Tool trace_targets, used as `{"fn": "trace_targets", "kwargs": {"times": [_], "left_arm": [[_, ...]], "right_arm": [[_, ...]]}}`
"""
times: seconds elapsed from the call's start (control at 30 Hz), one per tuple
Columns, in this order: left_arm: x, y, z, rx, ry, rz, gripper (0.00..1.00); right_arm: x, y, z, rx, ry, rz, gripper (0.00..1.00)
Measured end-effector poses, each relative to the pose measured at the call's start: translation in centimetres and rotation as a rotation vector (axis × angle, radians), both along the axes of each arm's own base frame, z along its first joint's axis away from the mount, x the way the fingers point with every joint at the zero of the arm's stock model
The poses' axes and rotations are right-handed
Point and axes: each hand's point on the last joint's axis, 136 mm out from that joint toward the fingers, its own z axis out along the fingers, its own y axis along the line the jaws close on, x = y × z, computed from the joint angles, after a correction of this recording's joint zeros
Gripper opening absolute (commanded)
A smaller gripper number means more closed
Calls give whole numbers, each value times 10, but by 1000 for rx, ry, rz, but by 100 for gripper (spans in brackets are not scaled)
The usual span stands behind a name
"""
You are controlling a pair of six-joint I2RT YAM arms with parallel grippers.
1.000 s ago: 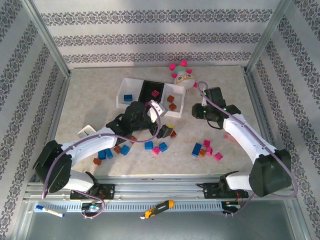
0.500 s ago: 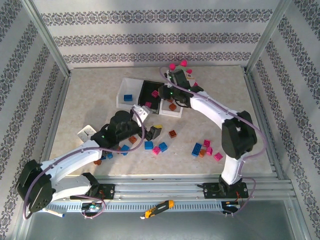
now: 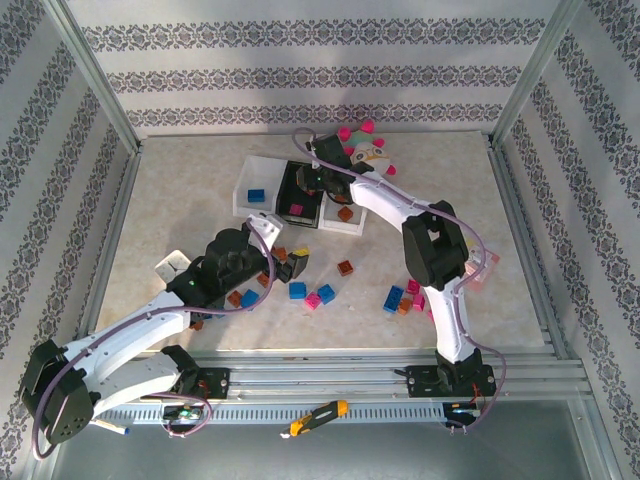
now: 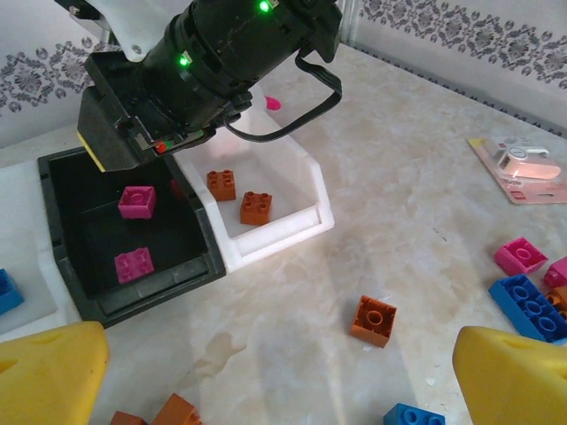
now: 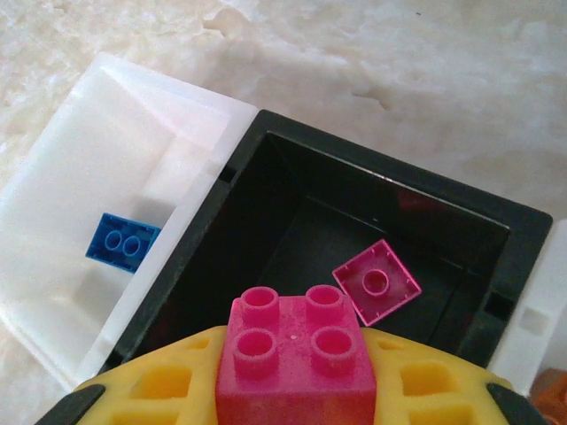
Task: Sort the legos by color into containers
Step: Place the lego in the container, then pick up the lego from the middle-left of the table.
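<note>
right end effector (image 5: 292, 394) gripping pink lego (image 5: 292, 354) over black bin (image 5: 266, 168) | left end effector (image 4: 283, 372) spread wide | risk: off-centre release, bounce off rim

The right fingers (image 5: 159, 390) now hang over the black bin (image 5: 390, 175) with a pink lego (image 5: 292, 367); the left fingers (image 4: 44, 372) pull back.

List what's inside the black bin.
Two pink legos lie in the black bin. The right hand holds a third pink lego above it. The right arm covers the bin's far end.
</note>
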Motion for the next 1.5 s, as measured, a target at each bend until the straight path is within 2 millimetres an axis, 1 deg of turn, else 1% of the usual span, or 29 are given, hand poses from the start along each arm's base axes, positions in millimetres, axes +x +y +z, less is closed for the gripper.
{"fn": "trace_targets", "kwargs": {"times": [0.03,0.13,0.2,0.27,0.37,0.43,0.5,0.57,0.7,0.8,0.9,1.0,1.1,1.13,1.2,1.3,1.5], "left_arm": [[0,1,-1,2,2,5,99],[0,4,-2,7,6,14,99],[0,6,-1,6,5,23,99],[0,7,0,2,4,29,99],[1,9,-2,-5,20,42,99],[2,13,-7,-7,47,67,99],[5,19,-18,6,97,106,99],[9,26,-32,29,163,158,99],[14,38,-51,64,283,258,99],[16,46,-64,88,369,325,100],[14,54,-81,125,459,387,93],[11,69,-104,157,580,475,88],[10,83,-126,177,718,589,86],[10,85,-130,182,753,614,86],[11,86,-141,188,828,663,85],[10,81,-153,194,919,711,82],[9,72,-167,164,1049,785,78]], "right_arm": [[2,0,0,-2,-2,-1,21],[5,3,3,-4,-12,5,46],[7,4,6,-7,-25,13,58],[8,4,9,-7,-32,16,66],[4,2,12,-12,-37,22,72],[-5,-4,14,-20,-35,28,72],[-19,-11,21,-21,-37,31,73],[-35,-20,32,-16,-47,37,73],[-77,-42,54,-6,-71,61,75],[-108,-59,64,-2,-86,70,75],[-131,-73,68,0,-92,71,74],[-145,-81,67,-3,-85,69,71],[-154,-86,65,-3,-74,71,70],[-156,-87,65,-3,-72,70,70],[-161,-89,64,-1,-65,72,70],[-164,-90,64,4,-61,69,70],[-164,-90,65,14,-55,60,71]]}}
